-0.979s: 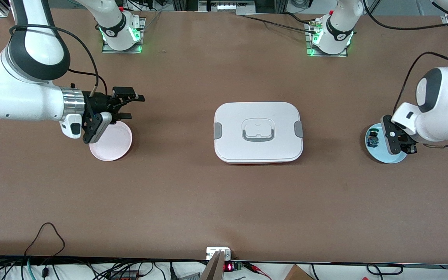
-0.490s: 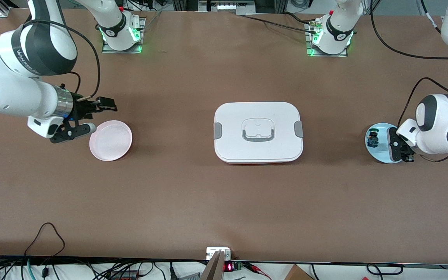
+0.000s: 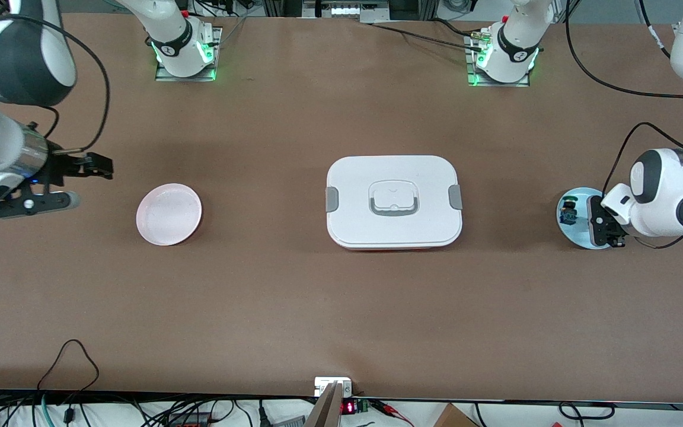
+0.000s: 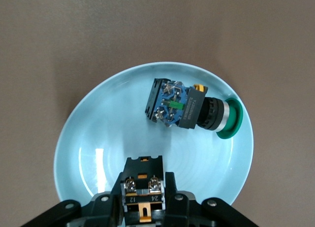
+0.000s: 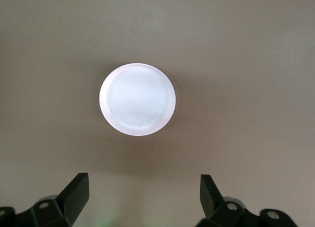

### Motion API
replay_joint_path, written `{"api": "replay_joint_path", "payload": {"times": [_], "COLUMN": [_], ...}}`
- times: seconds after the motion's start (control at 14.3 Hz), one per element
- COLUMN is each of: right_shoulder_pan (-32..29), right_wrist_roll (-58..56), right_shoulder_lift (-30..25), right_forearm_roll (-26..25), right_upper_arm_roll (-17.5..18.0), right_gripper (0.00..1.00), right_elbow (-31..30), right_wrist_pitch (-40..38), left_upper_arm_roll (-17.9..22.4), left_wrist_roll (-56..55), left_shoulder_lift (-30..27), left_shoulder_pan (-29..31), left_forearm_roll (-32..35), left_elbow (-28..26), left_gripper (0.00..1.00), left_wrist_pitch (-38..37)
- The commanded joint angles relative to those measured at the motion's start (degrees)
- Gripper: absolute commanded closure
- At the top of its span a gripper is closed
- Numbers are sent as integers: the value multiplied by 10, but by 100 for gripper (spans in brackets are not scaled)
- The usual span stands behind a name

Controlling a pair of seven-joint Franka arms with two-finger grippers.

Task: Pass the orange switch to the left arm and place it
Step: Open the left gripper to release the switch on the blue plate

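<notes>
- at the blue plate [image 4: 78,153], my left gripper [image 4: 142,200] is clenched on the orange switch [image 4: 142,190]; only its black terminal block and an orange tab show between the fingers, low over the plate.
- the green switch [image 4: 194,109] lies on its side on the same plate, just beside my grasp, not touching.
- i judge the orange switch light, rigid hard plastic and a bit slick; the flat sides of the body look the best hold, not the round cap.
- the box [image 3: 393,201] sits between the blue plate and the pink plate [image 3: 169,214], well apart from each.
- my right gripper [image 3: 63,187] is moving away, open, toward the right arm's end from the pink plate.
</notes>
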Motion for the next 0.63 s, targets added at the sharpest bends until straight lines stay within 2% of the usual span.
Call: {"api": "replay_joint_path", "payload": {"times": [0.0,0.07,0.21,0.35,0.56], "right_shoulder_pan": [-28,-30,-31,-38,-39], "right_wrist_roll": [9,10,27,52,52], "right_shoulder_lift": [-1,-1,-2,-5,-36], "right_forearm_roll": [-1,-1,0,28,39], "right_upper_arm_roll": [4,4,2,1,-1], "right_gripper": [0,0,0,0,0], "right_elbow": [53,67,69,66,7], "right_wrist_pitch": [-56,-60,-66,-67,-19], "left_upper_arm_roll": [-7,-7,-15,-16,-25], "left_wrist_roll": [10,9,3,6,6], "left_shoulder_lift": [3,4,2,0,-10], "left_shoulder_pan": [9,10,47,49,48], "left_forearm_roll": [13,13,11,11,11], "left_elbow": [-4,-4,-20,-20,-20], "left_gripper": [85,81,41,0,0], "left_wrist_pitch": [12,18,52,53,48]}}
